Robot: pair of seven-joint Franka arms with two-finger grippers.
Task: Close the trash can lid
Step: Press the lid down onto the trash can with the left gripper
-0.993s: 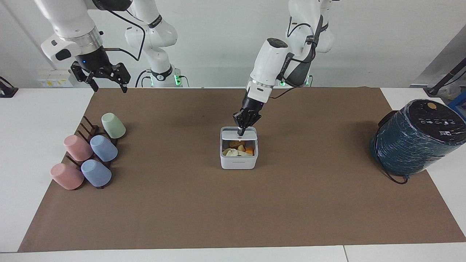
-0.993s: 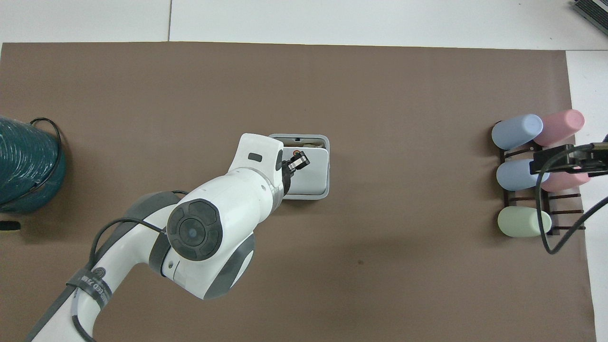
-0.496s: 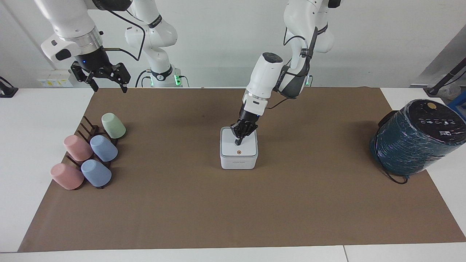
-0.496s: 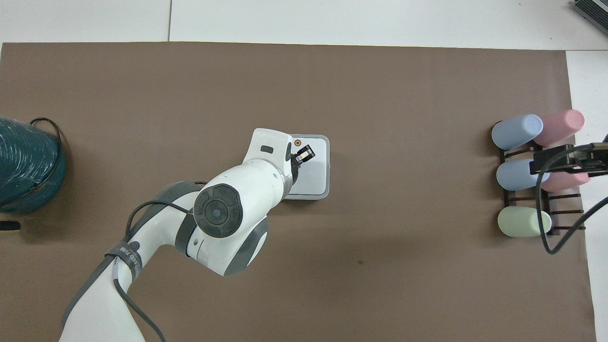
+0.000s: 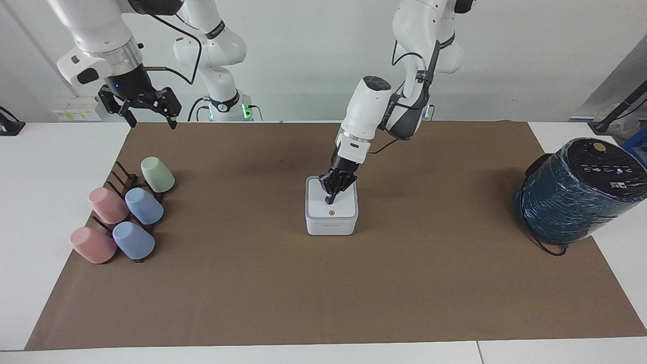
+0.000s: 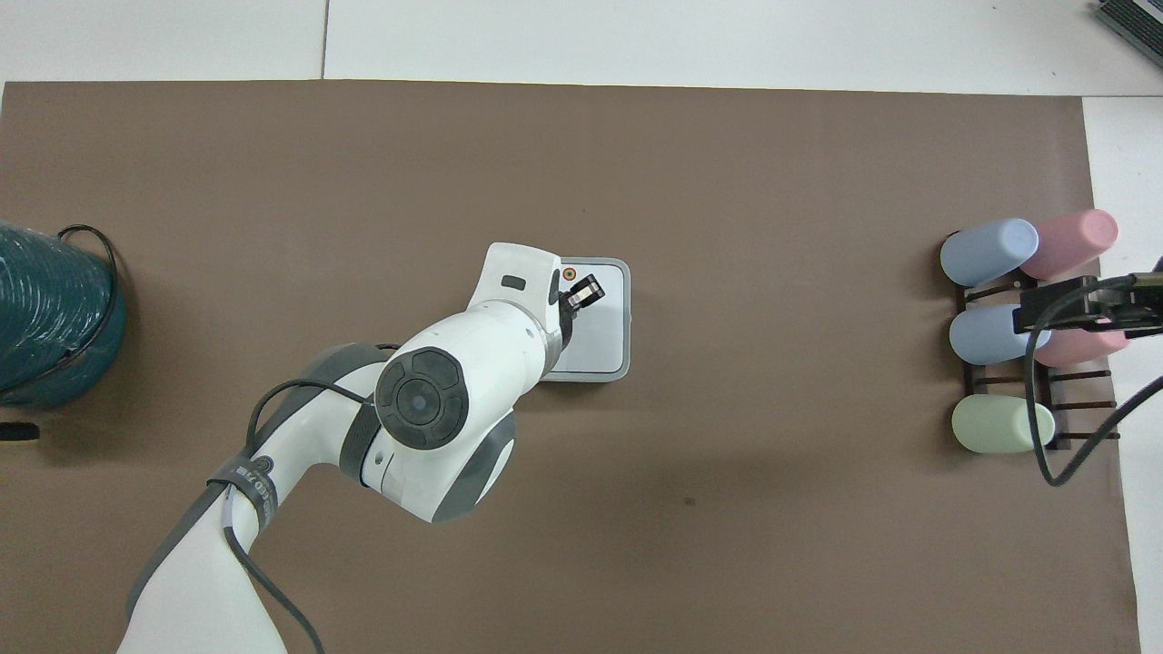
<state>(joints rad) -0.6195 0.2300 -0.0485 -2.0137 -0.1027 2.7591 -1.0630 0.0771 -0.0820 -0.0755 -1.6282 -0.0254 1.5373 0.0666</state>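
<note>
The small white trash can (image 5: pixel 331 228) stands mid-table on the brown mat; it also shows in the overhead view (image 6: pixel 626 359). Its white lid (image 5: pixel 316 203) lies flat on top with the orange-brown dot facing up, also seen from overhead (image 6: pixel 604 320). Nothing inside the can shows. My left gripper (image 5: pixel 329 200) is shut, its tip resting on the lid just nearer the robots than the dot; it shows overhead too (image 6: pixel 587 292). My right gripper (image 5: pixel 149 114) is open and empty, waiting raised at the right arm's end of the table, over the cup rack in the overhead view (image 6: pixel 1077 307).
A dark rack with several pastel cups (image 5: pixel 126 212) lies at the right arm's end, also overhead (image 6: pixel 999 331). A large dark teal wrapped cylinder (image 5: pixel 576 192) stands at the left arm's end, also overhead (image 6: pixel 45 318), with a black cable around its base.
The lid has swung from tilted up, with scraps showing inside the can, down to flat on the can. My left gripper followed it down. The right arm has not moved.
</note>
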